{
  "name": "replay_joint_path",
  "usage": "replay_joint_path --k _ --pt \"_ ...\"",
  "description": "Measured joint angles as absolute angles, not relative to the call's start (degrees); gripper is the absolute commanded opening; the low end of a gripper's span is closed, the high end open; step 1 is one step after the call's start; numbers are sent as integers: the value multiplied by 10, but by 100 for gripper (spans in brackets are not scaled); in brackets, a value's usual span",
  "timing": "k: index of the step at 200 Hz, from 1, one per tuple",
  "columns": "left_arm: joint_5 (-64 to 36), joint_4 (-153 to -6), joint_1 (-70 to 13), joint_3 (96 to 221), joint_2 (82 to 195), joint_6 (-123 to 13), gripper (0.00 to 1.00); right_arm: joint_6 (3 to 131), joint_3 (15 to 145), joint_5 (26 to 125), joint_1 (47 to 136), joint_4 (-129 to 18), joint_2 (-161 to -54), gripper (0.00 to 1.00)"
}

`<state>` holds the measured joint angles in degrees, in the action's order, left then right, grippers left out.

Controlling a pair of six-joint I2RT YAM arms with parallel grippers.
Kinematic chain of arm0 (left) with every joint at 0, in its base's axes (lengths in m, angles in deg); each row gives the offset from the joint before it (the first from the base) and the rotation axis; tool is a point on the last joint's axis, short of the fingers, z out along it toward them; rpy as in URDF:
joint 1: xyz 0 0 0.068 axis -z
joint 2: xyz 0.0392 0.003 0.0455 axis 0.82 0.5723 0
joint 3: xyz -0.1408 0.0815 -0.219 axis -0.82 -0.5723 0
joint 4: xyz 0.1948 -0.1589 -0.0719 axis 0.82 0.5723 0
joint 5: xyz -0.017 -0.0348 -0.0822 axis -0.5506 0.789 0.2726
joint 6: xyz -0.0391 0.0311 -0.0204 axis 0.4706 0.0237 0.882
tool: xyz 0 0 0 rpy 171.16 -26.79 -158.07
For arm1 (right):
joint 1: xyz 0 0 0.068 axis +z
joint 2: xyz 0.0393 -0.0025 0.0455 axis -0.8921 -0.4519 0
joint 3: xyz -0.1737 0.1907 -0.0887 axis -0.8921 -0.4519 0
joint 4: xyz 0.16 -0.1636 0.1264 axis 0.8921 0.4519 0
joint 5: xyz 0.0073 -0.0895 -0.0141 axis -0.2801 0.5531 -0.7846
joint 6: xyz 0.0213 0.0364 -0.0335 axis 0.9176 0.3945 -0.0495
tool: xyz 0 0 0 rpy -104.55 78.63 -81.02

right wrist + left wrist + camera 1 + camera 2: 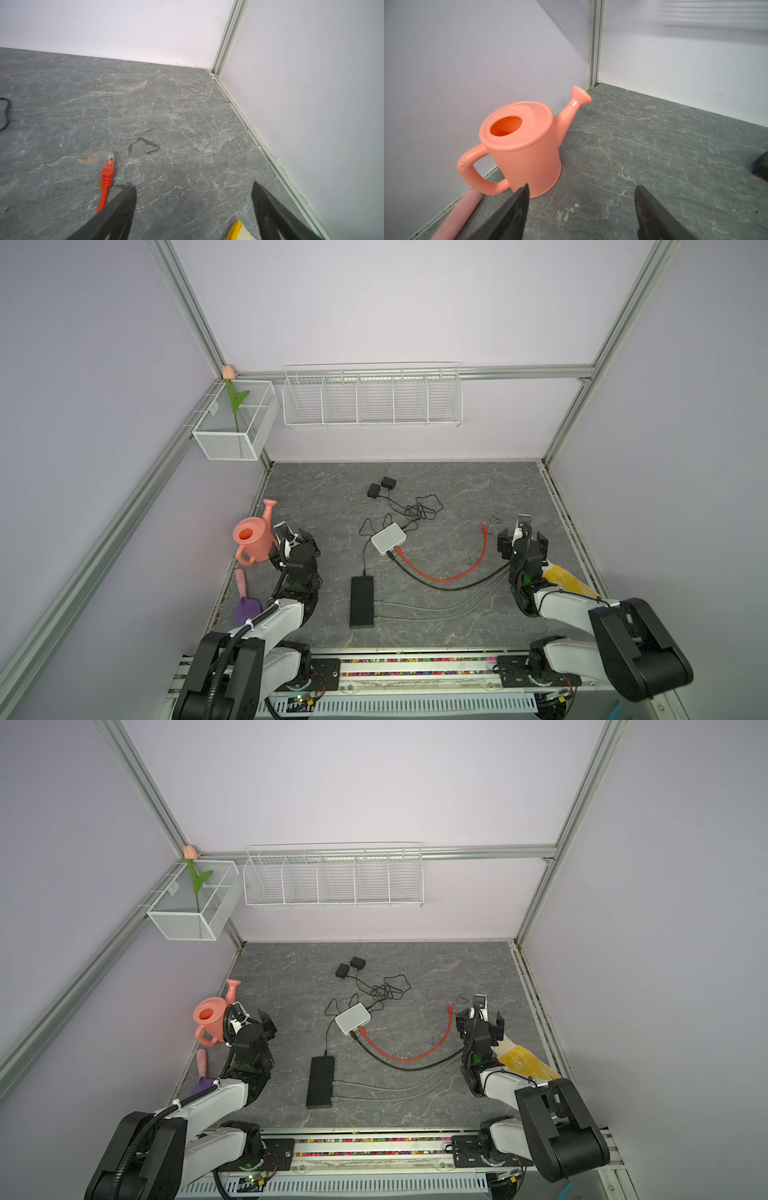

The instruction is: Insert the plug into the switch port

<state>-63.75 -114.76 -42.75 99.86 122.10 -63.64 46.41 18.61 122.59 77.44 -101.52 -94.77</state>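
1. Grey marbled table (457, 497), closed in by lilac walls and aluminium rails; both arms reach in from the near edge.
2. Switch (388, 538): white, lying flat near the table's middle, with thin black leads running off its far side.
3. Red cable (453, 574): one end meets the near side of the switch beside a black cable; the rest curves away to the right.
4. Plug (108, 164): this free end of the red cable lies flat on the table, well apart from the switch and unheld.
5. Right gripper (193, 185): jaws spread wide and empty above the table. The plug lies just outside one finger, not between the two.
6. Left gripper (581, 186): jaws released and empty, just beside a pink watering can (525, 145) that stands upright by the left wall.
7. Black box (362, 600): lies between the arms, nearer than the switch, with two grey cables running from it toward the right arm.
8. Yellow item (565, 577): partly hidden under the right arm; kind cannot be told.
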Motion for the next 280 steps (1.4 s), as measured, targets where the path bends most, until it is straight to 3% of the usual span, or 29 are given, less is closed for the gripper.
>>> replay_joint_path --k 76,109,187,194,280 --pt "-616 -1226 -440 999 1294 -647 79 438 133 1213 756 -1245 -1075 89" --pt "-616 -1258 -443 999 1294 -648 80 430 123 1209 757 -1291 -1078 89" --pt "-580 -1445 -478 913 1381 -653 84 399 119 1153 769 -1335 -1087 89" --pt "-577 -1465 -478 912 1396 -654 100 397 118 1147 769 -1336 -1087 89" --pt "-441 -1540 -469 910 1453 -719 99 397 128 1063 724 -1327 -1109 89"
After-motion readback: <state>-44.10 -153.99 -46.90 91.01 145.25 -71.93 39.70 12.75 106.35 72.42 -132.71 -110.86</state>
